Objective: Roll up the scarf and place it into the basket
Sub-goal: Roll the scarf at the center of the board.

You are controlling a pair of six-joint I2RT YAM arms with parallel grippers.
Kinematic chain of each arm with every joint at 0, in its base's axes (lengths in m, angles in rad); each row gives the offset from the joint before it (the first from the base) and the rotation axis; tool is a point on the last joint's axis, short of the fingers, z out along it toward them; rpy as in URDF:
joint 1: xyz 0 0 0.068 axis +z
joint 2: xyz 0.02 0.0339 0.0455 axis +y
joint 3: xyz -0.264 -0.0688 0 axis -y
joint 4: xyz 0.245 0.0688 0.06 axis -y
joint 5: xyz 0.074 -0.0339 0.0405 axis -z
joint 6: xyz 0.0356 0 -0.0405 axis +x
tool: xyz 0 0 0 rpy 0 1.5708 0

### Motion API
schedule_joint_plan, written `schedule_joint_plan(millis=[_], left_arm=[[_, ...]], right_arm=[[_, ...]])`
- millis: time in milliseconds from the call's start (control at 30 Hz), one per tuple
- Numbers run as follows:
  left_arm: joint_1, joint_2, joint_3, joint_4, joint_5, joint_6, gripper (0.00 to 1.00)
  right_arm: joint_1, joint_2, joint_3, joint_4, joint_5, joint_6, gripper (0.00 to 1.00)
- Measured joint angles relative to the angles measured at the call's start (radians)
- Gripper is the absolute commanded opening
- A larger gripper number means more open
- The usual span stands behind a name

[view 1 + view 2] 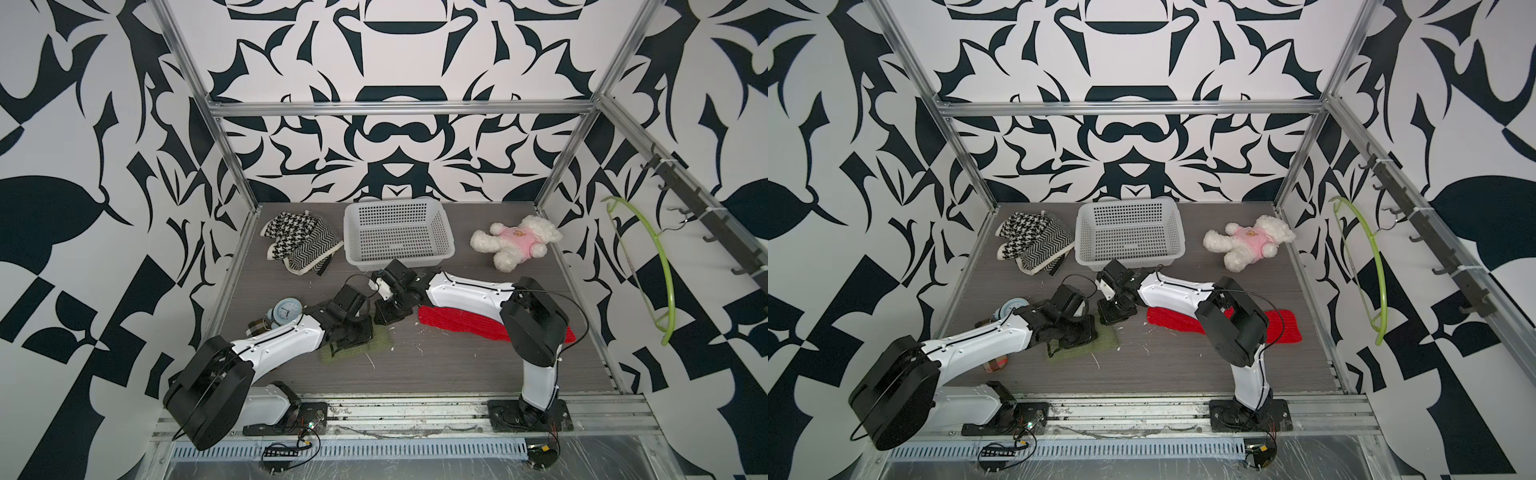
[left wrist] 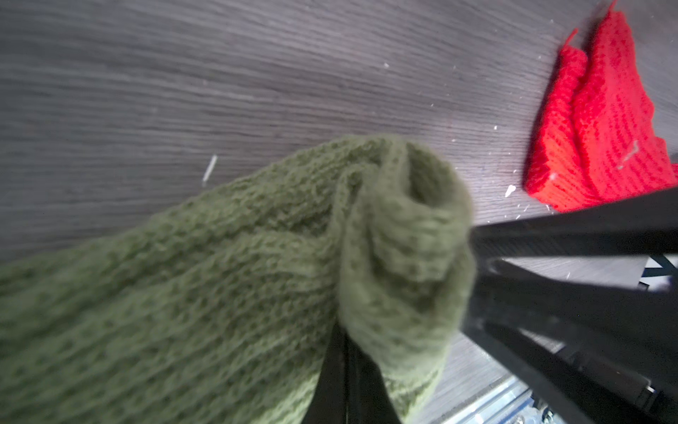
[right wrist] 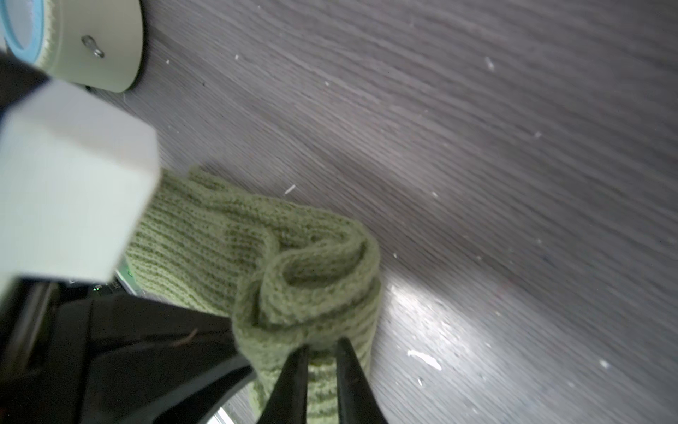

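1. the scarf [image 1: 380,340], a green knit, lies on the table [image 1: 415,370] in front of the basket [image 1: 441,232], apart from it. the end under the grippers is curled into a loose roll.
2. it looks light, soft and floppy, and not slippery. the roll has no stiffness and would likely spring open if let go.
3. the best hold is probably at the roll's two open ends, pinching all layers.
4. left gripper [image 2: 345,341]: pressed together on one end of the roll, with knit wound about its fingers.
5. right gripper [image 3: 323,348]: nearly closed, pinching a fold at the roll's other end.
6. both arms reach low and inward, wrists bent down, and meet over the scarf just in front of the basket's near rim.
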Motion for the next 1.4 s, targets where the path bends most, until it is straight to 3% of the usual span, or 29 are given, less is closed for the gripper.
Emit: schedule_joint_plan(millis=[200, 400, 667, 800, 933, 1033, 1100, 1133, 1233, 1300, 1400], left_arm=[[0.0, -0.085, 0.0, -0.042, -0.001, -0.008, 0.0], [0.0, -0.152, 0.0, -0.092, -0.016, -0.026, 0.48], [0.0, -0.171, 0.0, -0.123, -0.023, -0.035, 0.5], [0.0, -0.168, 0.001, -0.124, -0.023, -0.034, 0.64], [0.0, -0.162, 0.02, -0.122, -0.025, -0.04, 0.65], [0.001, -0.151, 0.034, -0.121, -0.026, -0.042, 0.64], [0.002, -0.134, 0.034, -0.112, -0.025, -0.044, 0.58], [0.002, -0.122, 0.034, -0.106, -0.024, -0.047, 0.52], [0.002, -0.089, 0.034, -0.081, -0.017, -0.052, 0.16], [0.002, -0.084, 0.033, -0.074, -0.016, -0.056, 0.0], [0.002, -0.1, 0.027, -0.071, -0.025, -0.054, 0.0]], right_arm=[[0.0, 0.062, 0.043, 0.001, 0.0, 0.0, 0.17], [0.0, 0.111, 0.05, 0.006, 0.002, 0.008, 0.16], [0.006, 0.124, 0.051, 0.006, 0.011, 0.012, 0.16], [0.011, 0.113, 0.051, 0.005, 0.019, 0.012, 0.16], [0.021, 0.098, 0.051, 0.004, 0.026, 0.013, 0.16], [0.027, 0.095, 0.052, -0.001, 0.03, 0.015, 0.16], [0.027, 0.095, 0.052, -0.002, 0.033, 0.016, 0.16], [0.028, 0.095, 0.052, -0.002, 0.034, 0.017, 0.16], [0.034, 0.095, 0.053, -0.001, 0.034, 0.016, 0.16], [0.037, 0.095, 0.055, -0.001, 0.034, 0.016, 0.16], [0.038, 0.095, 0.058, -0.002, 0.034, 0.016, 0.16]])
